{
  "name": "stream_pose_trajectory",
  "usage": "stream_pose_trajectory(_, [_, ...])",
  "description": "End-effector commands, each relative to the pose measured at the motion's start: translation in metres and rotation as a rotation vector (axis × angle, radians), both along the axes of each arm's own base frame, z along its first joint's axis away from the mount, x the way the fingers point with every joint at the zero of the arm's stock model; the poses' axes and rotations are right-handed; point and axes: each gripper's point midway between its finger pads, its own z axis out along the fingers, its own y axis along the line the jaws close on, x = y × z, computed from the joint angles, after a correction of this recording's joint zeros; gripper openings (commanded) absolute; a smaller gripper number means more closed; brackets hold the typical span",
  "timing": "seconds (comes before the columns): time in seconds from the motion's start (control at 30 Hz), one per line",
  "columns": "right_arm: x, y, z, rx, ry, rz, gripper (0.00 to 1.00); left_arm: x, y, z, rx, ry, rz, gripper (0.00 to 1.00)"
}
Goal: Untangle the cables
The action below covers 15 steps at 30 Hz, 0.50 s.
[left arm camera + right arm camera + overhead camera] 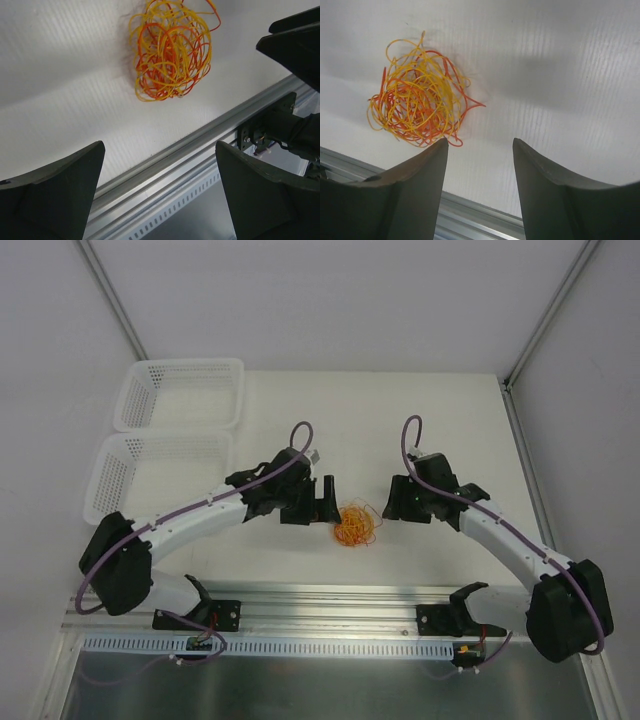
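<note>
On the white table (420,430), 2 white baskets (180,395) sit at the far left. The left gripper (160,147) stands wide open, holding nothing. The right gripper (480,142) is partly open, also empty. Between them, touching neither, lies the tangle of cables (354,525), ahead of both sets of jaws.
</note>
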Motion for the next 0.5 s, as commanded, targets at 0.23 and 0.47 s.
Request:
stream_pose_trajectory(0.23, [0.025, 0.026, -0.021, 0.123, -0.008, 0.063, 0.54, 0.027, -0.066, -0.026, 0.083, -0.002, -0.034, 0.82])
stream_pose_trajectory(0.47, [0.027, 0.031, -0.043, 0.139, 0.013, 0.059, 0.50, 0.039, -0.064, -0.048, 0.153, -0.010, -0.011, 0.61])
